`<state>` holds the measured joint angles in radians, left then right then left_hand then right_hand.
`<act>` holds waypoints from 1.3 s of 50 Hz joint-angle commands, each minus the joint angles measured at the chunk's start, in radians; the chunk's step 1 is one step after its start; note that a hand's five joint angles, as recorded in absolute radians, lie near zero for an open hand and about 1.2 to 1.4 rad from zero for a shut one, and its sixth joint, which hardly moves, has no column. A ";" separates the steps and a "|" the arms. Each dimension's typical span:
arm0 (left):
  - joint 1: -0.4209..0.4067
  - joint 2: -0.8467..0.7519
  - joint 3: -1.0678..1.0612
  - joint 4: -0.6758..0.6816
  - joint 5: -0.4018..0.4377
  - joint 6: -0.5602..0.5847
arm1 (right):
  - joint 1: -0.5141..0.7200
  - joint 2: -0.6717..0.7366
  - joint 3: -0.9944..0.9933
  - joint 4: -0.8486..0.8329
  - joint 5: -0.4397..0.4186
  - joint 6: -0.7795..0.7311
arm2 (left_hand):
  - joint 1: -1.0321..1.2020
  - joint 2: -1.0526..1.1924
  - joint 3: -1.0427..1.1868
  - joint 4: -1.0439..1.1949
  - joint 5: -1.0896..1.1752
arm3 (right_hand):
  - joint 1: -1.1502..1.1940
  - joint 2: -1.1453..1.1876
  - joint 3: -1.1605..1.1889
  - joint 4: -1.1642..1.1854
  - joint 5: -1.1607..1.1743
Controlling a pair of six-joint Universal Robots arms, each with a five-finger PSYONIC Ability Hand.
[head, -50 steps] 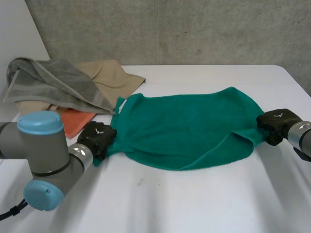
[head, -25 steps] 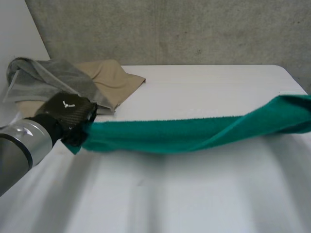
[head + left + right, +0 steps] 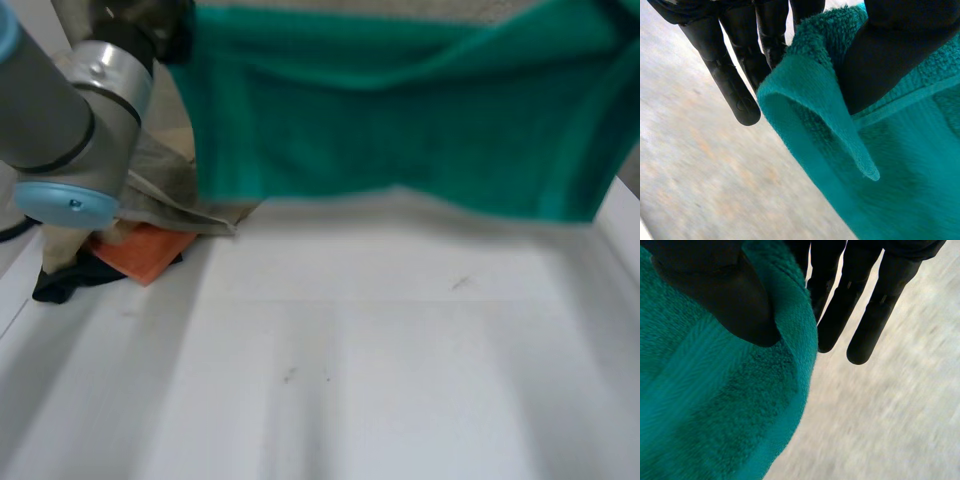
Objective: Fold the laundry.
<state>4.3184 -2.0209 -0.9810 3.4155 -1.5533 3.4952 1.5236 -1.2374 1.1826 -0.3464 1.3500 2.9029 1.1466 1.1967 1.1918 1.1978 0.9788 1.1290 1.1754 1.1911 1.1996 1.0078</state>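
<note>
— What is there, counted?

— One green towel (image 3: 400, 110), two hands, one left arm (image 3: 60, 100) and one white table (image 3: 380, 380). At the table's 9 o'clock sits one pile of four. A grey cloth (image 3: 165, 190) lies on top with a beige cloth (image 3: 62, 240) under it. An orange cloth (image 3: 145, 250) and a black cloth (image 3: 62, 282) are on the pile's 6 o'clock side.

— Where is the towel?

— It is up in the air at 12 o'clock in the head view. It is spread wide from 11 to 1 like a curtain, and its lower edge hangs over the table's far half.

— And the hands?

— Each is clamped on one end of the towel. The left hand (image 3: 890, 50) presses its thumb on a rolled-over edge, with fingers (image 3: 735, 85) behind the cloth. One of those fingers stands straight beside it. The right hand (image 3: 725, 295) does likewise at the other end. Its thumb is on the terry, and its fingers (image 3: 875, 325) are straight behind and beside the edge.

— What has changed?

— A second ago the towel lay flat mid-table, with a hand at 9 and another at 3. Half a second ago it was a low, sagging band across the middle. Now it is lifted to 12 and hangs open, covering the wall. The left arm has risen with it to 10 o'clock. The pile keeps its place, but the black cloth did not show before.
</note>
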 commanded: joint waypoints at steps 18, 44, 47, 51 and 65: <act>-0.077 -0.151 -0.415 -0.030 -0.025 -0.021 | -0.003 0.289 0.170 0.379 -0.160 -0.355 | 0.250 0.200 0.204 0.198 0.243 | 0.267 0.221 0.205 0.197 0.214; -0.069 -0.067 -0.490 -0.038 -0.021 -0.027 | -0.005 0.136 0.477 0.333 -0.220 -0.336 | 0.250 0.200 0.204 0.198 0.243 | -0.475 -0.521 -0.537 -0.545 -0.528; -0.069 -0.068 -0.492 -0.038 -0.022 -0.027 | 0.000 0.135 0.505 0.262 -0.215 -0.341 | 0.250 0.200 0.204 0.198 0.243 | -0.442 -0.489 -0.504 -0.513 -0.496; -0.071 -0.068 -0.495 -0.041 -0.025 -0.028 | 0.003 0.153 0.519 0.181 -0.212 -0.352 | 0.250 0.200 0.204 0.198 0.243 | -0.285 -0.331 -0.347 -0.355 -0.338; -0.057 -0.009 -0.521 -0.248 -0.030 -0.047 | -0.026 -0.052 0.496 0.148 -0.169 -0.187 | 0.250 0.200 0.204 0.198 0.243 | 0.267 0.221 0.205 0.197 0.214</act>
<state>4.2523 -2.0598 -1.4828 3.2893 -1.5838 3.4501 1.5374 -1.1384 1.7214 -0.2727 1.1393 2.5751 1.1466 1.1977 1.1928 1.2014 0.9788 1.1341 1.1786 1.1858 1.1942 0.9869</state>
